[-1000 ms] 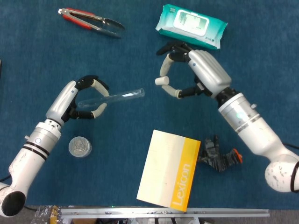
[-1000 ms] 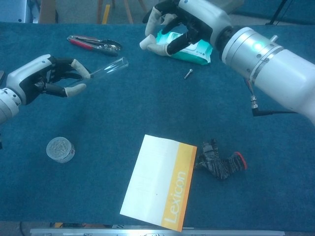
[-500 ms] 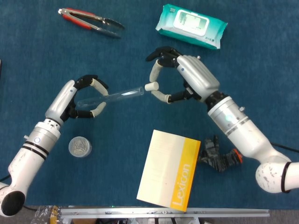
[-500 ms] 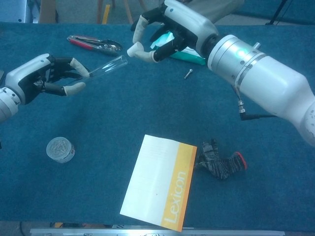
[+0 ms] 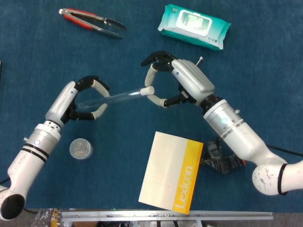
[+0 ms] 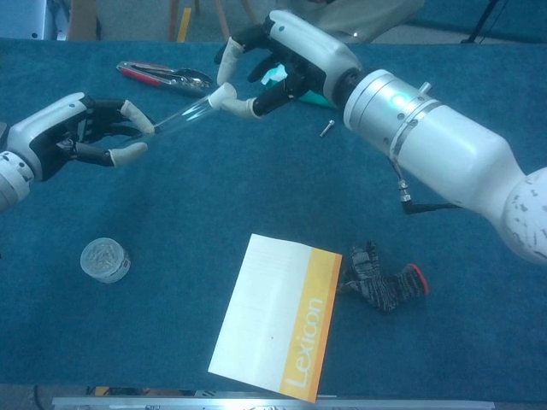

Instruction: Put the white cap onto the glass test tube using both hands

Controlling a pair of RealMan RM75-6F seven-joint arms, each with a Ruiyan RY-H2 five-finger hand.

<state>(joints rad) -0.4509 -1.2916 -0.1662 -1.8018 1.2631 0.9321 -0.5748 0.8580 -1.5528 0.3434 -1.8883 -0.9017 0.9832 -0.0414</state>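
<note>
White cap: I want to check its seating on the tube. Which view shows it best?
Head view: the white cap shows at the glass test tube mouth from above. In chest view, the right hand fingers crowd it.

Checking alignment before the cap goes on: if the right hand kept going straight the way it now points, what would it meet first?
The open end of the clear glass test tube, held by the left hand. The small white cap pinched in the right hand already looks at or touching the tube's mouth; depth is unclear.

Both arms are showing glossy white shells with silver rings; the left hand (image 5: 87, 99) and right hand (image 5: 173, 82) are wearing black joints and cream fingertips
</note>
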